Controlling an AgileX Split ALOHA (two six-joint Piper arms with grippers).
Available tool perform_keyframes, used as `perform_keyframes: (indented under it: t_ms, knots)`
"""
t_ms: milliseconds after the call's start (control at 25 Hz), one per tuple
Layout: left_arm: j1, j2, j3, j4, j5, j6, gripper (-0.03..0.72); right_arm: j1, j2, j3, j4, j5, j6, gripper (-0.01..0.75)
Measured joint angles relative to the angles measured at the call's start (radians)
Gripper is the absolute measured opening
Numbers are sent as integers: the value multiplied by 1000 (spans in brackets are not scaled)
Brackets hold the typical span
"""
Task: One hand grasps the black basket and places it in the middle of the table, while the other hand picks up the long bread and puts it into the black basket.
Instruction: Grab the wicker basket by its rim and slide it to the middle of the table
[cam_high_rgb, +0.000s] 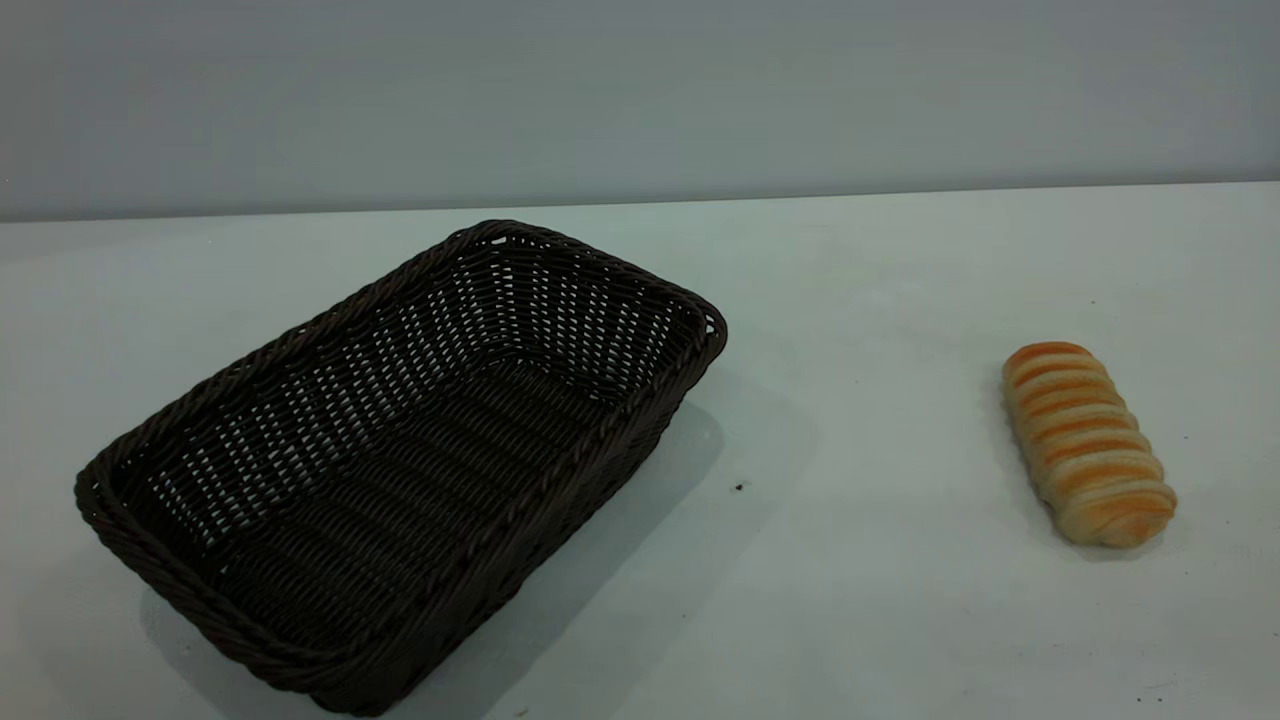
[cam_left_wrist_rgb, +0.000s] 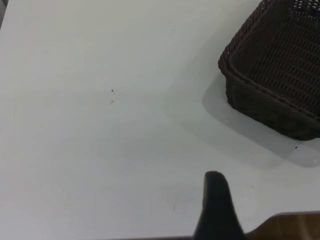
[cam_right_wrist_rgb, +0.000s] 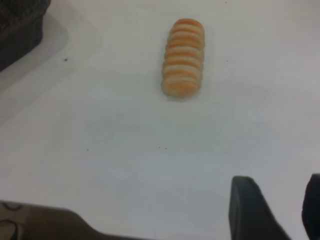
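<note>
Nearest, the black basket sits left of the table centre, the long bread far right, both ungrasped; right gripper is part open, left gripper's state unclear.

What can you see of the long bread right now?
The long bread is a small oblong loaf, its ridged top striped orange-brown and cream. It lies flat and whole on the white table, at the exterior view's right, well apart from the black basket. Nothing touches it but the tabletop; no gripper is on it.
</note>
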Motion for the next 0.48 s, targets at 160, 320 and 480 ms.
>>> perform_keyframes:
  t_ms: [160,320,480]
  knots:
    - [0,0,0,-43,0,-18,584,0,0,0,0,0,0,243]
    - [0,0,0,-127,-10,-48,584,0,0,0,16,-6,0,243]
    - [0,2,-6,-148,-73,-90,584,0,0,-15,60,-91,8,243]
